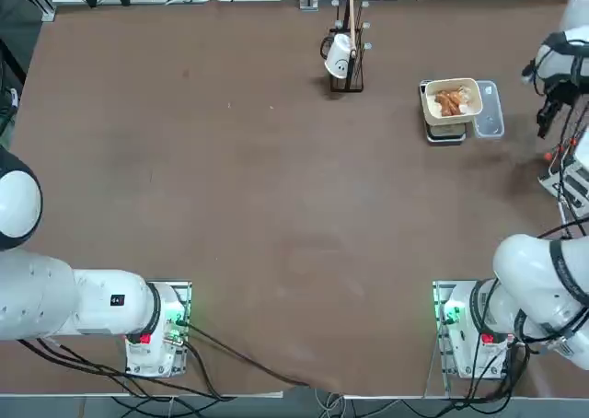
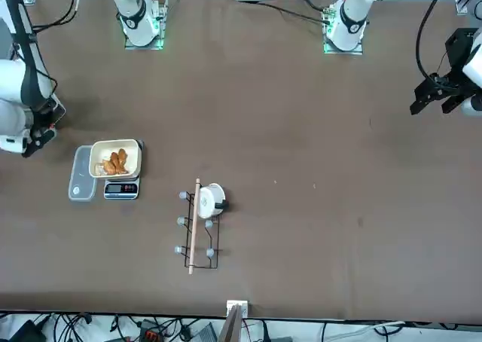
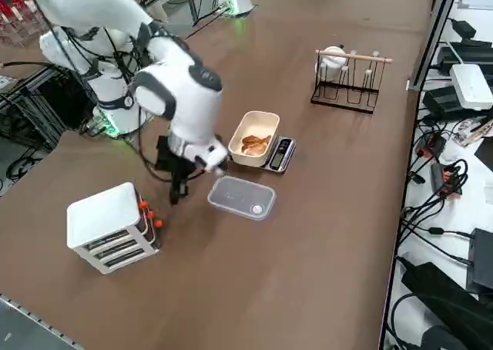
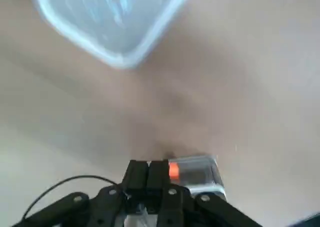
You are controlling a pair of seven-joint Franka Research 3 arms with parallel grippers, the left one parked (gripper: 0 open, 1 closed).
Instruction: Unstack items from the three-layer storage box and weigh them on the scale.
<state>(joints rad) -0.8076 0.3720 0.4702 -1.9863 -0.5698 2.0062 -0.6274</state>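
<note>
Items (image 1: 449, 101), orange-brown elongated lumps plus a whitish piece, sit in a loose pile inside the cream tray (image 1: 472, 110). Tray is upright, on top of the scale (image 2: 121, 189); the scale's display (image 3: 278, 161) sticks out past the tray's rim, reading too small to make out. Clear lid (image 3: 241, 198) lies flat on the brown table (image 1: 276, 206), just beside the tray on the robot's right. Storage box (image 3: 104, 219) stands upright on the table, farther to the robot's right and nearer the arm bases than the tray: white shell, three tiers, red-orange knobs (image 3: 151, 214) on the side facing away from the bases. Right gripper (image 4: 148, 162) is up over the table, between the tray area and the box, pointing down. Its two fingers are together, nothing between them. Wrist view has part of the clear lid ahead of the fingers, and an orange knob with a clear drawer front (image 4: 197, 172) beside them; can't tell whether the fingers touch the knob. Right arm (image 3: 181, 95) reaches out from its base over the robot's right side of the table. Dark wire rack (image 3: 347, 92) with a wooden top bar stands well apart, left of the scale and farther out, white cup (image 3: 333, 59) hanging on it.
</note>
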